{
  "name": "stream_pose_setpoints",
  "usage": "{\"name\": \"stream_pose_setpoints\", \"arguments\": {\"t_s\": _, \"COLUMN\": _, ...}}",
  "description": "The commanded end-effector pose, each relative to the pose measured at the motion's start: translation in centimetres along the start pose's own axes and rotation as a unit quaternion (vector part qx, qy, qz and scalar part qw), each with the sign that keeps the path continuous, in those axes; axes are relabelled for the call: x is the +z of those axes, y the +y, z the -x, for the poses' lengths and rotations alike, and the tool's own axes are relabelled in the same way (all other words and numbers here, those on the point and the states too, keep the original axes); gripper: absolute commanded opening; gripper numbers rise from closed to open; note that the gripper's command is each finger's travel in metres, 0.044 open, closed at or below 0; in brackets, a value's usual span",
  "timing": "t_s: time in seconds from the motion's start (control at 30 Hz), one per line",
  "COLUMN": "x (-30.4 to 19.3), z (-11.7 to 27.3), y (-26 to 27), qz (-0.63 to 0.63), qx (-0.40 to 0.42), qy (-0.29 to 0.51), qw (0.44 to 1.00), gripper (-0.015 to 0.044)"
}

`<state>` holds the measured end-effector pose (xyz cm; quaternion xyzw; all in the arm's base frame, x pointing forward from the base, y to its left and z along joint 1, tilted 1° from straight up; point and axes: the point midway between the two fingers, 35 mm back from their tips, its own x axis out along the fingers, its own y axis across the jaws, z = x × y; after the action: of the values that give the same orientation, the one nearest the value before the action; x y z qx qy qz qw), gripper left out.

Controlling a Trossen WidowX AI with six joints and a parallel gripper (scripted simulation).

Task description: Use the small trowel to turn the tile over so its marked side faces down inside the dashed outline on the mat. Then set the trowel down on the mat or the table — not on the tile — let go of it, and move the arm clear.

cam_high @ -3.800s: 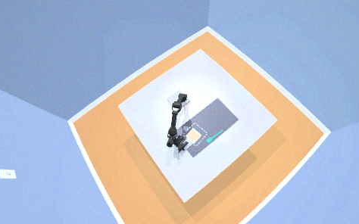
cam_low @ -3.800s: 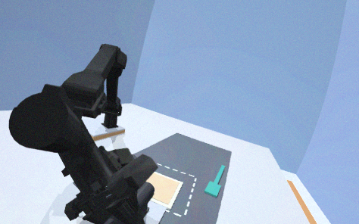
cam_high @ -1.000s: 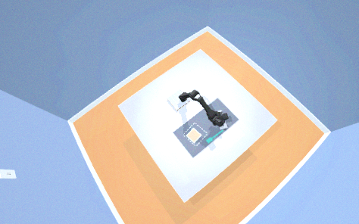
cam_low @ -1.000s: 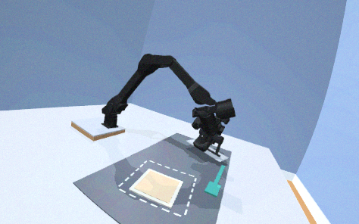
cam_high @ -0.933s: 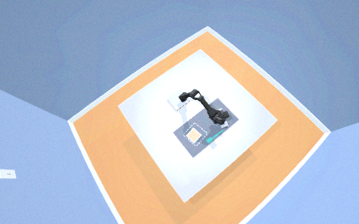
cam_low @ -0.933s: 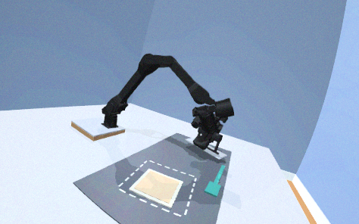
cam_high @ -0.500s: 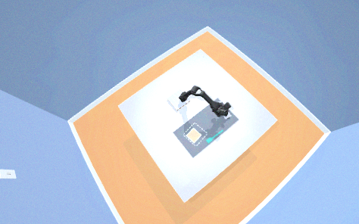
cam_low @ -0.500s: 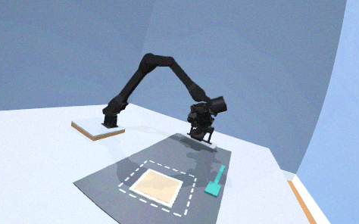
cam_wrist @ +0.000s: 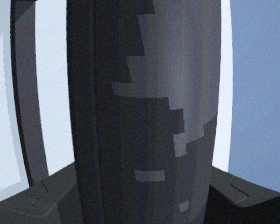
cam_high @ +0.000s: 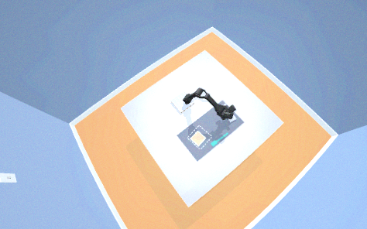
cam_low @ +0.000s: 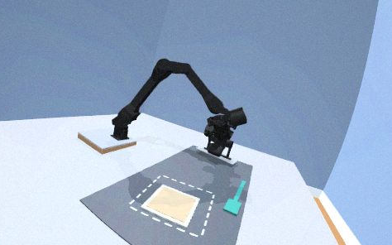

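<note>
The tile (cam_high: 198,138) (cam_low: 173,203) lies flat inside the dashed outline on the dark mat (cam_high: 183,136) (cam_low: 102,203). Its upper face is plain cream with a paler border; no mark shows on it, and its underside is hidden. My gripper (cam_high: 228,113) (cam_low: 219,150) (cam_wrist: 135,163) is shut on the dark handle of the trowel, over the mat's far end, well away from the tile. The trowel (cam_low: 231,161) (cam_wrist: 141,75) has a pale flat blade beneath the fingers, low over the mat. I cannot tell whether it touches. Its handle fills the middle of the wrist view.
A teal spatula-shaped tool (cam_high: 214,142) (cam_low: 232,206) lies on the mat beside the outline, along the mat's long edge, between the arm and the near end. The arm's base (cam_low: 121,130) stands on a pale board (cam_low: 102,142) left of the mat.
</note>
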<state>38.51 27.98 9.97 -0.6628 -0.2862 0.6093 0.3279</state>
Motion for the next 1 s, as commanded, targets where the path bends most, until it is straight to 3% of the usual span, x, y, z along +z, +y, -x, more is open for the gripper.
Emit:
{"name": "stream_pose_setpoints", "arguments": {"t_s": 0.0, "x": 0.0, "z": -0.3, "y": 0.1, "qz": 0.006, "qx": -0.006, "qy": 0.0, "qw": 1.0, "gripper": 0.0}}
{"name": "stream_pose_setpoints", "arguments": {"t_s": 0.4, "x": 0.0, "z": -1.3, "y": 1.4, "qz": 0.006, "qx": -0.006, "qy": 0.0, "qw": 1.0, "gripper": 0.0}}
{"name": "stream_pose_setpoints", "arguments": {"t_s": 0.77, "x": 0.0, "z": -1.3, "y": 1.4, "qz": 0.006, "qx": -0.006, "qy": 0.0, "qw": 1.0, "gripper": 0.0289}}
{"name": "stream_pose_setpoints", "arguments": {"t_s": 0.97, "x": 0.0, "z": -1.3, "y": 1.4, "qz": 0.006, "qx": -0.006, "qy": 0.0, "qw": 1.0, "gripper": 0.03}}
